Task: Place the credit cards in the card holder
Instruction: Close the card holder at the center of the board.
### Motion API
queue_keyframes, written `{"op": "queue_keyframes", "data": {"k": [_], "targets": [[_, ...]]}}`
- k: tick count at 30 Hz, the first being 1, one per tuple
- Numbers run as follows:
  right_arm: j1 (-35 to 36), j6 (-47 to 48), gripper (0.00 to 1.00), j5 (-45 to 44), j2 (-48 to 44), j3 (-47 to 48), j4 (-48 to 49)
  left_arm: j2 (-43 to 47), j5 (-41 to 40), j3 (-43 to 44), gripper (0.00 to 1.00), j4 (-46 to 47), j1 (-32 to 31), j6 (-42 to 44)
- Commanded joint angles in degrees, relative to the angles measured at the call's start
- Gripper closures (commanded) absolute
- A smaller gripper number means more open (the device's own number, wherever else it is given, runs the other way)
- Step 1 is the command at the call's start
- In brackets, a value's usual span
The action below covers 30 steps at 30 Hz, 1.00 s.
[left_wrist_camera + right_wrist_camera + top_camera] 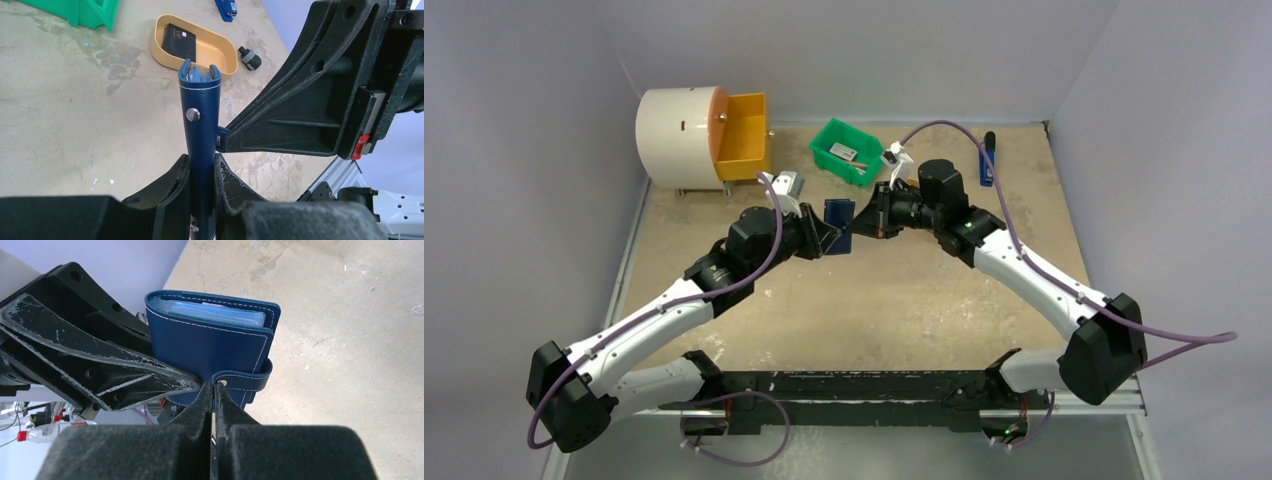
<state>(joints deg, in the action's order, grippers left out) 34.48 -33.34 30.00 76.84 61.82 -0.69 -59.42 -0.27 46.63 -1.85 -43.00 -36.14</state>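
- I hold the card holder (210,340) in the air above the middle of the tabletop, nearer the far edge.
- My left gripper (201,167) is clenched on its lower body, one finger on each face, and the holder stands upright between them.
- My right gripper (214,390) is pinched on the end of the snap tab (245,380).
- To open it well, I judge I should pull the tab straight off the stud (192,114) while the left grip holds firm.
- A black card (180,42) lies in a yellow tray (227,55) beyond.
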Motion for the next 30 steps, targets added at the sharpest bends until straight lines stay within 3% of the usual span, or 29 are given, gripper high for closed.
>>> {"op": "queue_keyframes", "data": {"k": [1,25,30], "targets": [[1.1,0.5,1.0,1.7,0.7,3.3,2.5,-0.2,5.6,4.0,1.0,6.5,-3.0,-0.1],[2.2,-3.2,1.0,1.6,3.3,3.1,5.5,-2.3,11.1,2.6,1.0,17.8,-8.6,-5.1],[2.4,-2.8,1.0,0.6,2.6,2.7,5.2,-1.9,9.2,2.6,1.0,16.3,-8.7,-4.1]]}}
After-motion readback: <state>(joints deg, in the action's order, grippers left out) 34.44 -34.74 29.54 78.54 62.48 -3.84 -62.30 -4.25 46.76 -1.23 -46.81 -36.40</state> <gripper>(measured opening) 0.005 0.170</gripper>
